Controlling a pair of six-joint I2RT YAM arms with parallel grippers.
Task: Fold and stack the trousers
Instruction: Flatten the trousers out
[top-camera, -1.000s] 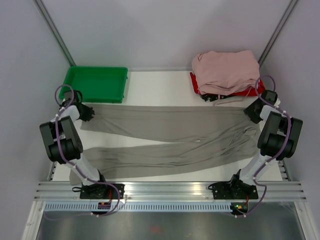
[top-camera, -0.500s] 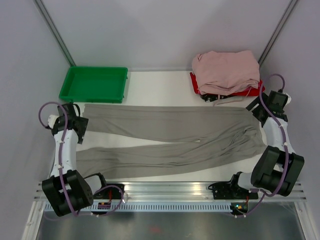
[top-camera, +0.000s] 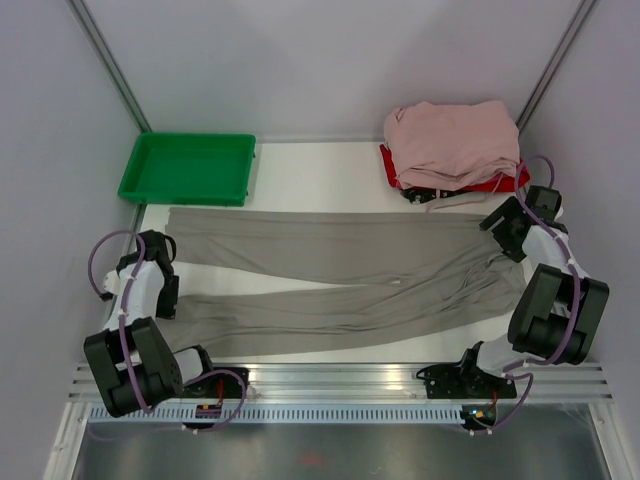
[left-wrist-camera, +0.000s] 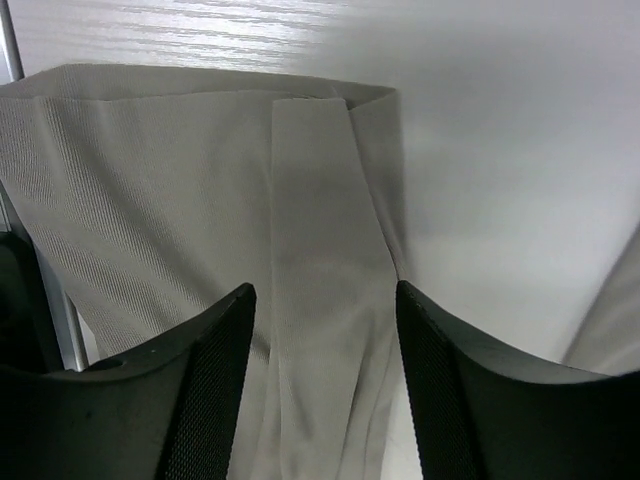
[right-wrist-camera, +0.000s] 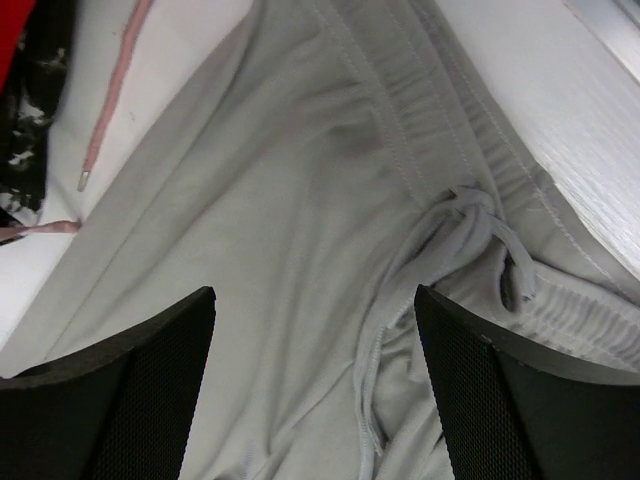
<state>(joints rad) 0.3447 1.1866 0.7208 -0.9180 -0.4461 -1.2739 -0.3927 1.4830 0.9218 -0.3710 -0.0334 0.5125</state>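
Jaws, left: left gripper stands partly open and holds nothing. Its two fingers straddle a lengthwise fold in the near leg, just short of the hem. Whether the tips touch the cloth cannot be told.
Jaws, right: right gripper is spread wide and empty. It is poised over the cloth just below the waistband, beside the knotted drawstring. Contact cannot be told.
Change, left arm: half a second ago it reached out toward the end of the far leg. Now its elbow is folded back and the wrist sits nearer the base, over the end of the near leg.
Change, right arm: it has shifted slightly inward from the table's right edge, bringing the fingers over the waist.
Change, cloth: none visible; both legs lie as they did half a second ago.
Trousers: flat and unfolded across the table, with the waist at the right and both legs running left. A bare wedge of tabletop shows between the legs.
Behind: green tray at the far left. A pile of pink clothes sits at the far right on something red. A pink cord lies on the tabletop just beside the waist.
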